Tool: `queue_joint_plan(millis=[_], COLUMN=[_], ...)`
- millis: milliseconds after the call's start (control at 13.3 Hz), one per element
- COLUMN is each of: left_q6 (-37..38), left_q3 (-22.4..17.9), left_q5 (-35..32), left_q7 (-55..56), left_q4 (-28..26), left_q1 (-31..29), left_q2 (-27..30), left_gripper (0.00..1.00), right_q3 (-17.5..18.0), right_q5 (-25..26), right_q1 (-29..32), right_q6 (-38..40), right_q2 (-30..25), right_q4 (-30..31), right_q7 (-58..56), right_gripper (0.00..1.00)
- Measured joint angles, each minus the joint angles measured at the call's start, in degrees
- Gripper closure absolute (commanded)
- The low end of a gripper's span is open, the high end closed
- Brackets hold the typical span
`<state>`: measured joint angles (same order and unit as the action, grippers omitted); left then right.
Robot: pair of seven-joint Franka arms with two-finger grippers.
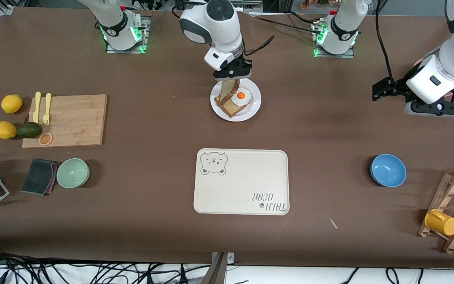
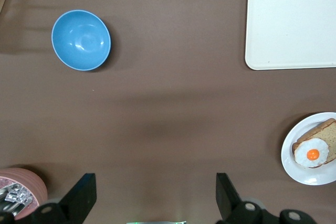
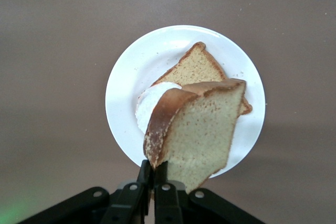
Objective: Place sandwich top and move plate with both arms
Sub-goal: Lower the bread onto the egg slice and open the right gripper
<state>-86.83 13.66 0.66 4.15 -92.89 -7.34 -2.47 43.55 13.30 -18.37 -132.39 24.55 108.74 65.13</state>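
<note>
Lemons (image 1: 11,103) sit by a wooden board (image 1: 73,120) at the right arm's end of the table, with a yellow fork (image 1: 47,109) on the board and a green bowl (image 1: 73,172) nearer the front camera. Next comes the right gripper (image 1: 233,75), up in the air over the plate (image 1: 254,103). Its fingers are squeezed tight on the crust edge of the sandwich top (image 3: 202,132), which hangs down tilted from them, just above the food. Under it, the round white plate holds a slice of bread (image 3: 194,66) with a fried egg (image 1: 243,96) on it. A cream bear tray (image 1: 241,181) lies nearer the front camera than the plate, well apart from it. Then there is a blue bowl (image 2: 81,40) toward the left arm's end of the table. The left gripper (image 2: 155,203) waits in the air over bare table there, fingers spread wide and holding nothing. A yellow cup (image 1: 441,222) hangs on a wooden rack (image 1: 453,209) at that end.
</note>
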Motion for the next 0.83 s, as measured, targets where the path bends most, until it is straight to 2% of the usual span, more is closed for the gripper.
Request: queue_joint_plan(millis=[150, 225, 300, 375, 451, 526, 601, 826], left_q6=[0.0, 0.0, 0.0, 0.0, 0.0, 0.0, 0.0, -0.2], left_q3=[0.0, 0.0, 0.0, 0.0, -0.1, -0.2, -0.4, -0.7], left_q5=[0.0, 0.0, 0.0, 0.0, 0.0, 0.0, 0.0, 0.0], left_q7=[0.0, 0.0, 0.0, 0.0, 0.0, 0.0, 0.0, 0.0], left_q4=[0.0, 0.0, 0.0, 0.0, 0.0, 0.0, 0.0, 0.5], left_q1=[0.0, 0.0, -0.1, -0.2, -0.2, -0.3, -0.3, -1.3], left_q2=[0.0, 0.0, 0.0, -0.1, -0.2, -0.4, -0.5, -0.9], left_gripper=[0.0, 0.0, 0.0, 0.0, 0.0, 0.0, 0.0, 0.0], right_q3=[-0.1, -0.6, -1.3, -1.8, -2.0, -2.2, -2.4, -3.5], right_q5=[0.0, 0.0, 0.0, 0.0, 0.0, 0.0, 0.0, 0.0], right_q1=[-0.6, -1.2, -1.8, -2.2, -2.2, -2.2, -2.2, -2.2], right_q6=[0.0, 0.0, 0.0, 0.0, 0.0, 0.0, 0.0, -0.9], right_q2=[0.4, 0.5, 0.6, 0.7, 0.8, 0.8, 0.8, 0.5], right_q4=[0.0, 0.0, 0.0, 0.0, 0.0, -0.2, -0.5, -1.6], right_q7=[0.1, 0.3, 0.9, 1.5, 1.7, 1.8, 1.8, 1.6], right_gripper=[1.0, 0.88, 0.71, 0.42, 0.21, 0.11, 0.03, 0.01])
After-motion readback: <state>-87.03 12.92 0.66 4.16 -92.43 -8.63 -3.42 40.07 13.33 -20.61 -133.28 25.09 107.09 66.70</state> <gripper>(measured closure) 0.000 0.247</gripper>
